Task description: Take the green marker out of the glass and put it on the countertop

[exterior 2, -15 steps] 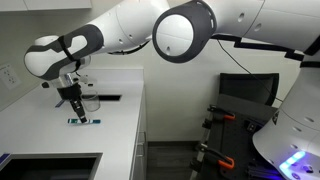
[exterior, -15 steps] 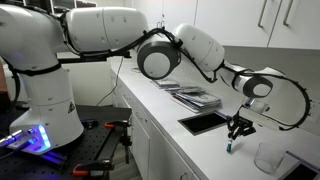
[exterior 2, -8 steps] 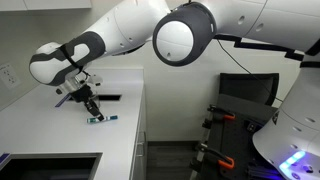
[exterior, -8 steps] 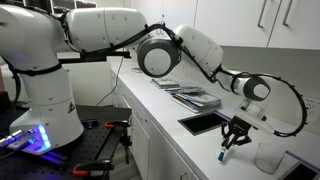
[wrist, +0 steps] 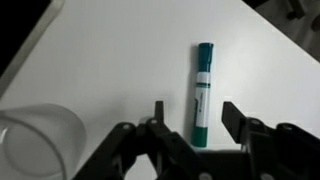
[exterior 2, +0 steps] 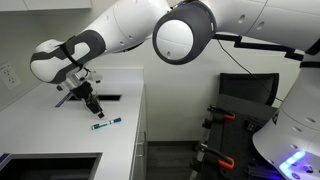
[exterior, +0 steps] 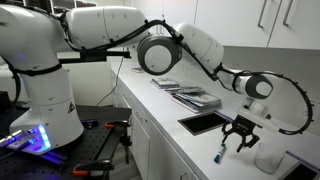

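The green marker (wrist: pixel 202 95) lies flat on the white counter (wrist: pixel 120 60). In the wrist view its near end sits between the two fingers (wrist: pixel 232 118), which are spread apart with bare counter showing on either side of the barrel, so they are not clamped on it. A pale band wraps the marker near its middle. It carries small print, too blurred to read, and no brand can be made out anywhere.

The wrist view shows that band, and it also shows the clear glass (wrist: pixel 40 140) standing at the lower left, apart from the marker.

In an exterior view the marker (exterior: pixel 219 155) lies close to the counter's front edge, just left of the fingers (exterior: pixel 232 139). The glass (exterior: pixel 268 157) stands to their right, and a dark rectangular cut-out (exterior: pixel 203 122) and a stack of printed sheets (exterior: pixel 190 96) lie farther along the counter.

In an exterior view from the opposite end the marker (exterior 2: pixel 106 124) lies just in front of the fingers (exterior 2: pixel 95 106). The cut-out (exterior 2: pixel 108 98) is behind them, and I cannot make out the glass there.
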`<state>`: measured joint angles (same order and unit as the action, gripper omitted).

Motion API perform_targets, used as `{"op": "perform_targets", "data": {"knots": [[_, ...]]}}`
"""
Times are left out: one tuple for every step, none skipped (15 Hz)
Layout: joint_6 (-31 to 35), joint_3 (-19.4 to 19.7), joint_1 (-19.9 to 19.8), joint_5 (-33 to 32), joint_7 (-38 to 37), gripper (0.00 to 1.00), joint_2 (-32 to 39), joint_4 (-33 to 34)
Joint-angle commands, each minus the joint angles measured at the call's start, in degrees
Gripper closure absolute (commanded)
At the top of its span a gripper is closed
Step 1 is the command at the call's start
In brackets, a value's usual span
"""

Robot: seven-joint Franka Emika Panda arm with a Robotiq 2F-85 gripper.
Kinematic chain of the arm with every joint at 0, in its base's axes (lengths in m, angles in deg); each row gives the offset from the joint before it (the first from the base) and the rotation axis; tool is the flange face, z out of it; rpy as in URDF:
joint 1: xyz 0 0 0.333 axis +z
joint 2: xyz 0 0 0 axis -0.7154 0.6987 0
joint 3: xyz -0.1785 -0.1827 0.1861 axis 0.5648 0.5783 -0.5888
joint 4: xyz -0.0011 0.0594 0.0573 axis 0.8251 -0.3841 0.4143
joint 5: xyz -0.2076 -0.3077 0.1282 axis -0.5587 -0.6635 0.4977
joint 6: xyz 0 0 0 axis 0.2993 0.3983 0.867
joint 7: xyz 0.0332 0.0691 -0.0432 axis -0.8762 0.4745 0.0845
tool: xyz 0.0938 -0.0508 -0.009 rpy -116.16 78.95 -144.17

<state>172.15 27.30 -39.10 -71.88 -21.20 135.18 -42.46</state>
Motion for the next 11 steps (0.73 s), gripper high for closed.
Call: {"op": "perform_targets", "data": {"knots": [[6.0, -1.4, -1.4, 0.2, 4.7, 0.03, -4.8, -3.9], [8.5, -2.5, -2.2, 0.7, 7.7, 0.0, -6.1, -4.7], [10.1, -3.6, -3.2, 1.5, 10.5, 0.0, -7.4, -5.4], [10.1, -5.0, -4.5, 2.5, 13.4, 0.0, -8.7, -6.2], [9.6, -6.4, -5.7, 3.7, 15.6, 0.0, -9.9, -7.1], [8.8, -7.9, -7.0, 4.6, 18.8, 0.0, -11.0, -8.2], [8.9, -9.0, -8.3, 5.2, 21.8, 0.0, -12.2, -10.5], [8.4, -10.3, -9.8, 6.2, 24.2, 0.0, -13.2, -12.4], [8.1, -11.2, -11.1, 6.4, 26.7, 0.0, -14.6, -14.7], [8.4, -11.9, -12.2, 6.6, 28.8, 0.0, -16.0, -17.3], [9.1, -12.3, -13.3, 6.6, 29.7, 0.0, -17.6, -19.9]]}}
